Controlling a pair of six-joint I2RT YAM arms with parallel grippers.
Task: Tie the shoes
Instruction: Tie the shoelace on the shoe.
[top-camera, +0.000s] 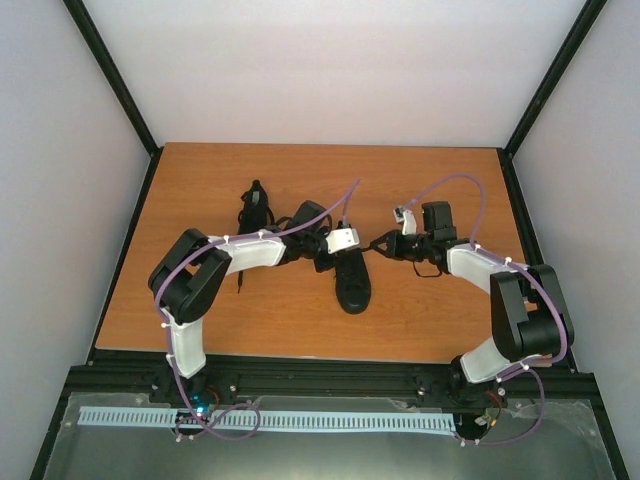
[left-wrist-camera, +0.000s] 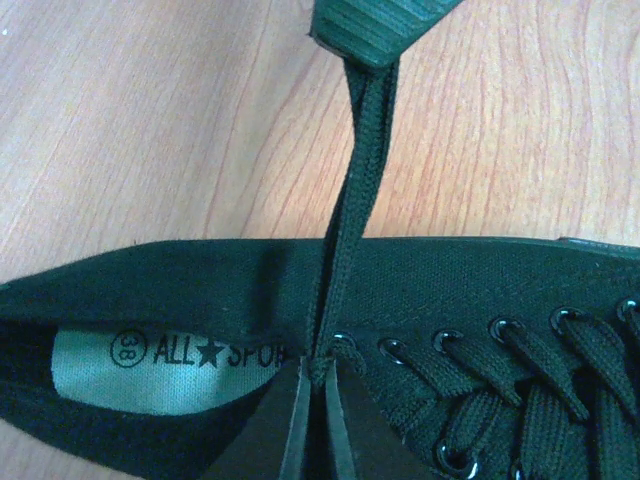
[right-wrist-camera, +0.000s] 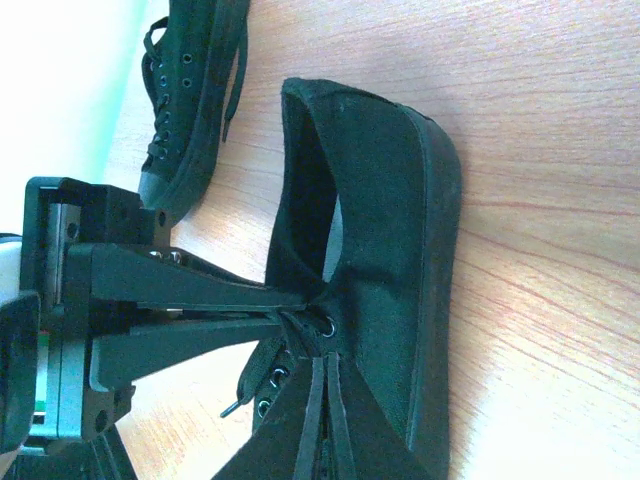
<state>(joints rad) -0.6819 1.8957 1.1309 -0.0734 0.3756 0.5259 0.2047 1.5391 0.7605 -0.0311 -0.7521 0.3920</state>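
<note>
On the tabletop (top-camera: 450, 320), the left pincer (left-wrist-camera: 315, 375) pinches the lace (left-wrist-camera: 360, 170) at the near shoe (top-camera: 352, 285); the right pincer (right-wrist-camera: 326, 365), clamped shut, holds that lace taut. The second shoe (top-camera: 255, 205) lies behind.

The two white-and-black robot arms (top-camera: 250, 250) reached in over the middle of the brown wood-grain surface (top-camera: 430, 330). There the left gripper (top-camera: 333, 262) and right gripper (top-camera: 380, 246), jaws pinched on one thin black lace (left-wrist-camera: 360, 150), crowded the collar of the black canvas low-top sneaker (top-camera: 352, 285). The taut lace barred the gap between them. A second black canvas sneaker (top-camera: 255, 205) blocked the far-left area. Lilac cable loops (top-camera: 330, 205) arched above both wrists. Open board lay along the far edge and in the near strip on either side of the middle sneaker. White wall panels (top-camera: 60, 200) and black frame posts (top-camera: 115, 70) closed three sides.
</note>
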